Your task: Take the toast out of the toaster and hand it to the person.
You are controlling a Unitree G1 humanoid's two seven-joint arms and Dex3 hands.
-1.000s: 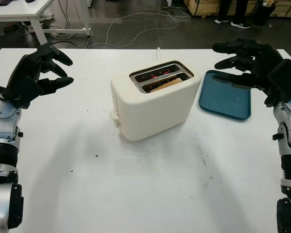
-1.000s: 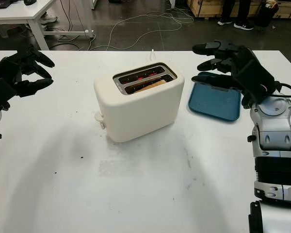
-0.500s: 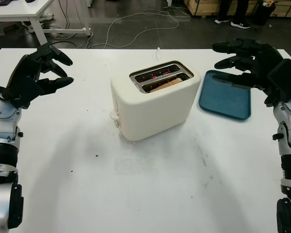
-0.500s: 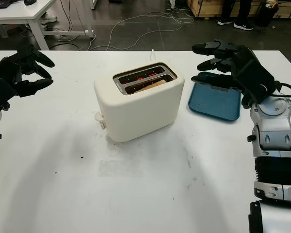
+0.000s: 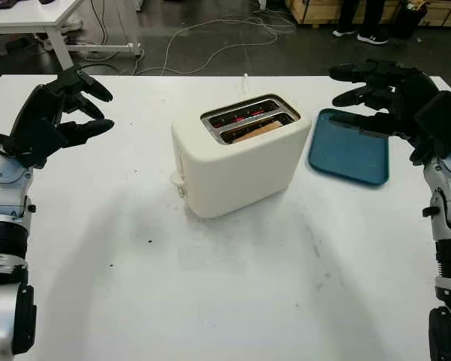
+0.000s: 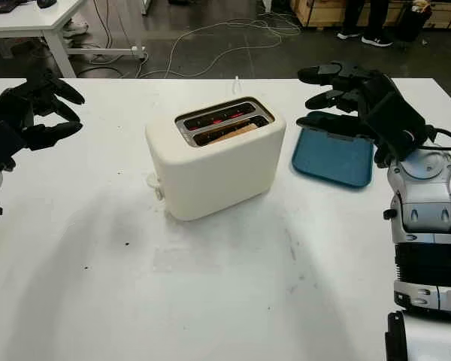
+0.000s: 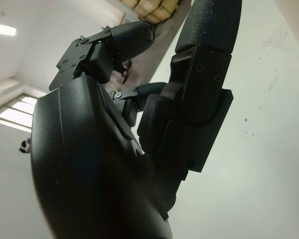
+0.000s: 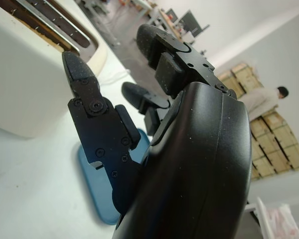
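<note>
Cream toaster [image 5: 237,154] mid-table with toast [image 5: 258,131] in its near slot, blue tray [image 5: 349,148] beside it, left hand [image 5: 56,113] and right hand [image 5: 387,94] raised at either side, both released, grasping nothing

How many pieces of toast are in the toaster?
1 that I can see. The toast sits in the toaster's slot nearer the robot. The far slot looks empty, with red glow inside, though a slice could hide deeper down.

Head stereo pair above shared toaster [image 5: 239,154]; close wrist cameras.
</note>
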